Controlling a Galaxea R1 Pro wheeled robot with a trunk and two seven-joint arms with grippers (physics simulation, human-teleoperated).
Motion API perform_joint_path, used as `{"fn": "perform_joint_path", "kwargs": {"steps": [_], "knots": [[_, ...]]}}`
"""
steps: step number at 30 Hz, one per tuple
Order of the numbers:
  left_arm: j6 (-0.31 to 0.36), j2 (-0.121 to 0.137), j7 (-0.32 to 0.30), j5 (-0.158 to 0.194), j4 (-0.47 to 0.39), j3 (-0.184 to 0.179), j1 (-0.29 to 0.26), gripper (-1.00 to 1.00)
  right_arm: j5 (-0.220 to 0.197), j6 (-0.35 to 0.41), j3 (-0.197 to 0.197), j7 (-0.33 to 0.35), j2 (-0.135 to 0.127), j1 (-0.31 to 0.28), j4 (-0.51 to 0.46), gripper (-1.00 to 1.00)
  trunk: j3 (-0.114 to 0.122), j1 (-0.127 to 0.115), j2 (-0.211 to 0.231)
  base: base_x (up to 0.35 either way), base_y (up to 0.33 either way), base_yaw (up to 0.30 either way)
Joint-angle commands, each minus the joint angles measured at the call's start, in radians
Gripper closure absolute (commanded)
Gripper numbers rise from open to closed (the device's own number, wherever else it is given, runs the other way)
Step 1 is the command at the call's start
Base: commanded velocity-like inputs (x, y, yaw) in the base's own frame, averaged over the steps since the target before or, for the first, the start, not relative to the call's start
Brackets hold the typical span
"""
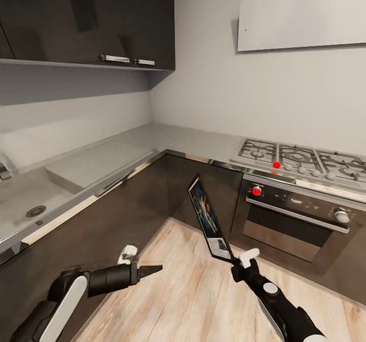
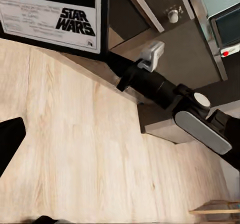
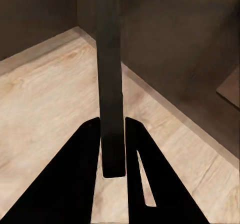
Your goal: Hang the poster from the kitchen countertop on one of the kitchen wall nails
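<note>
Currently right gripper (image 1: 235, 261) raised off a forearm angled up from low right, fingers pinched on poster (image 1: 209, 219) at its bottom edge; thin flat panel, black frame, tilted upright above wood-plank floor (image 1: 193, 301). "STAR WARS" lettering legible on poster (image 2: 55, 14) from left wrist. Left gripper (image 1: 152, 270) extended level toward poster, fingers wide open. Smooth grey kitchen countertop (image 1: 168, 141) behind, metal-edged, beside gas hob (image 1: 300, 160).
</note>
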Motion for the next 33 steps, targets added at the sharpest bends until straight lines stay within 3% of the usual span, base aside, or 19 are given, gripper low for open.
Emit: {"fn": "perform_joint_path", "kwargs": {"steps": [1, 2, 5, 6, 10, 14, 17, 25, 27, 28, 29, 30, 33], "knots": [[-0.003, 0.006, -0.008, 0.004, 0.0, -0.001, 0.012, -1.0, -0.017, -0.005, -0.014, 0.051, -0.013, 0.0, 0.0, 1.0, -0.001, 0.0, -0.001, 0.0, 0.0, 0.0], [-0.023, 0.013, -0.032, 0.003, 0.0, -0.001, 0.039, -1.0, -0.049, -0.009, -0.039, 0.149, -0.034, 0.0, 0.0, 1.0, -0.001, 0.0, -0.001, 0.0, 0.0, 0.0], [-0.081, 0.02, -0.095, 0.001, 0.0, -0.001, 0.09, -1.0, -0.084, -0.015, -0.062, 0.29, -0.063, 0.001, -0.002, 1.0, -0.001, 0.0, -0.001, 0.0, 0.0, 0.0], [-0.153, 0.023, -0.144, -0.001, -0.002, -0.001, 0.123, -1.0, -0.099, -0.03, -0.071, 0.362, -0.076, 0.001, -0.004, 1.0, -0.001, 0.0, -0.001, 0.0, 0.0, 0.0], [-0.344, 0.026, -0.224, -0.003, -0.01, -0.003, 0.185, -1.0, -0.123, -0.098, -0.084, 0.47, -0.098, 0.003, -0.014, 1.0, -0.001, 0.0, -0.001, 0.0, 0.0, 0.0], [-0.391, 0.027, -0.24, -0.005, -0.005, -0.003, 0.266, -1.0, -0.147, -0.114, -0.087, 0.491, -0.109, 0.016, -0.046, 1.0, -0.001, 0.0, -0.001, 0.0, 0.0, 0.0], [-0.416, 0.027, -0.245, -0.006, 0.031, -0.002, 0.307, -1.0, -0.194, -0.118, -0.088, 0.499, -0.113, 0.052, -0.118, 1.0, -0.001, 0.0, -0.001, 0.0, 0.0, 0.0], [-0.58, 0.027, -0.251, -0.002, 0.171, -0.002, 0.322, -1.0, -0.213, -0.12, -0.088, 0.499, -0.114, 0.066, -0.141, 1.0, -0.001, 0.0, -0.001, 0.0, 0.0, 0.0], [-0.605, 0.028, -0.288, -0.001, 0.243, -0.001, 0.324, -1.0, -0.214, -0.12, -0.088, 0.499, -0.114, 0.067, -0.144, 1.0, -0.001, 0.0, -0.001, 0.0, 0.0, 0.0], [-0.614, 0.028, -0.351, -0.002, 0.284, 0.001, 0.325, -1.0, -0.215, -0.12, -0.091, 0.499, -0.114, 0.068, -0.144, 1.0, -0.001, 0.0, -0.001, 0.0, 0.0, 0.0], [-0.617, 0.029, -0.37, -0.002, 0.293, 0.001, 0.324, -1.0, -0.215, -0.119, -0.093, 0.499, -0.114, 0.068, -0.144, 1.0, -0.001, 0.0, -0.001, 0.0, 0.0, 0.0], [-0.66, 0.032, -0.427, -0.004, 0.335, 0.002, 0.325, -1.0, -0.214, -0.117, -0.117, 0.499, -0.114, 0.069, -0.145, 1.0, -0.001, 0.0, -0.001, 0.0, 0.0, 0.0], [-0.684, 0.033, -0.441, -0.003, 0.363, 0.003, 0.325, -1.0, -0.214, -0.117, -0.125, 0.499, -0.114, 0.069, -0.146, 1.0, -0.001, 0.0, -0.001, 0.0, 0.0, 0.0]]}}
